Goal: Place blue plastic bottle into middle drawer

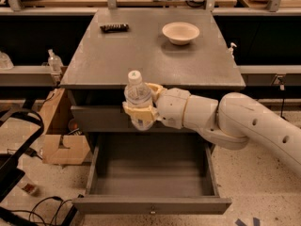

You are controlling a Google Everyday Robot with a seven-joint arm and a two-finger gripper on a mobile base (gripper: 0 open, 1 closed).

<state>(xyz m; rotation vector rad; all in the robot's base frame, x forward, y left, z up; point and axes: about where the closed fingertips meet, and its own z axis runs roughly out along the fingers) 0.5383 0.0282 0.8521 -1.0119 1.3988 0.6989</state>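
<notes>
The blue plastic bottle [138, 98] is clear with a white cap and stands upright in my gripper [141, 108], whose cream fingers are shut around its lower body. It hangs in front of the cabinet's top edge, above the back of the middle drawer [150, 204]. That drawer is pulled fully open and its inside shows no objects. My white arm reaches in from the right.
On the grey cabinet top [117, 55] stand a cream bowl [180, 32] and a dark flat object [114, 28] at the back. A cardboard box [59, 135] and cables lie on the floor at left. A small clear pump bottle [54, 61] stands on the left shelf.
</notes>
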